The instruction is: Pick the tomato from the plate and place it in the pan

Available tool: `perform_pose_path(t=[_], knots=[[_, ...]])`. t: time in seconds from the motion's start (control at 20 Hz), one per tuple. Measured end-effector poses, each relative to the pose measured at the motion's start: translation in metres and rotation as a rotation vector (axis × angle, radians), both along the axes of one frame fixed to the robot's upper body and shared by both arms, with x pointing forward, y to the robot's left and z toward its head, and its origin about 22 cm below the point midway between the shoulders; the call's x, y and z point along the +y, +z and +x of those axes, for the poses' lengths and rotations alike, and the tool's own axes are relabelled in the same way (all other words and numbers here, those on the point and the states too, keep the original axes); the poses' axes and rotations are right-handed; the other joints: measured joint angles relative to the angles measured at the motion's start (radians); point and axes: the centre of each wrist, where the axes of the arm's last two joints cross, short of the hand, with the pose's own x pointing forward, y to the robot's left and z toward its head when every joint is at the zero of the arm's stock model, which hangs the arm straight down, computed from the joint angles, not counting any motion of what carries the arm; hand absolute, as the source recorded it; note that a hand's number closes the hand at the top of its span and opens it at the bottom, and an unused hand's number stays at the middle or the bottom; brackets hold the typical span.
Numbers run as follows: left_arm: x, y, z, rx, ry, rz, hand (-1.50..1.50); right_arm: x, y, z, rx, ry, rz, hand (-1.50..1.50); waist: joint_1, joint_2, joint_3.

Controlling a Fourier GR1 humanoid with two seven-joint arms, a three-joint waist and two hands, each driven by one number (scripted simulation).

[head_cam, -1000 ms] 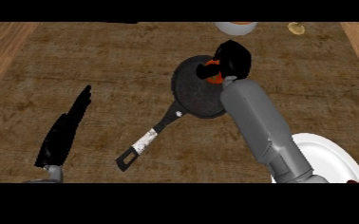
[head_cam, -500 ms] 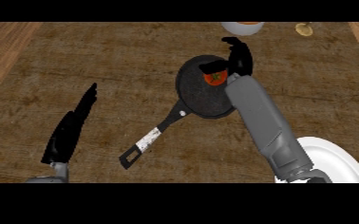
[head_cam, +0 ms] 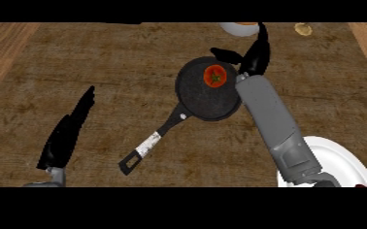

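Head view: the round red tomato point(head_cam: 215, 75) lies free in the dark, matte round pan point(head_cam: 204, 99), at about nine o'clock from the right hand point(head_cam: 252, 56), whose fingers are spread straight. The white plate point(head_cam: 337, 162) shows at five o'clock. The left hand point(head_cam: 68, 131) rests straight-fingered on the wood-grained counter point(head_cam: 114, 68).

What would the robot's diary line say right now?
tomato: in pan | right hand: open, beside pan | left hand: open, resting | plate: lower right

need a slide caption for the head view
Red tomato lies in the black frying pan; open right hand beside it.
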Motion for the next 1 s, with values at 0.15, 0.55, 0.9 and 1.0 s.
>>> perform_pose_path(t=[0.15, 0.55, 0.9, 1.0], knots=[[0.006, -0.001, -0.006, 0.01, 0.026, -0.001, 0.0, -0.015, -0.004, -0.001, -0.04, -0.08, 0.039, -1.5, -0.023, -0.007, -0.001], [0.016, -0.007, -0.019, 0.022, 0.081, -0.001, 0.0, -0.068, -0.037, -0.041, -0.13, -0.162, 0.037, -1.5, -0.075, -0.024, -0.002], [0.016, -0.012, -0.023, 0.028, 0.1, 0.0, 0.0, -0.13, -0.049, -0.11, -0.151, -0.173, -0.015, -1.5, -0.094, -0.029, -0.003], [0.019, -0.013, -0.022, 0.027, 0.099, 0.002, 0.0, -0.147, -0.046, -0.134, -0.145, -0.169, -0.023, -1.5, -0.094, -0.028, -0.003]])
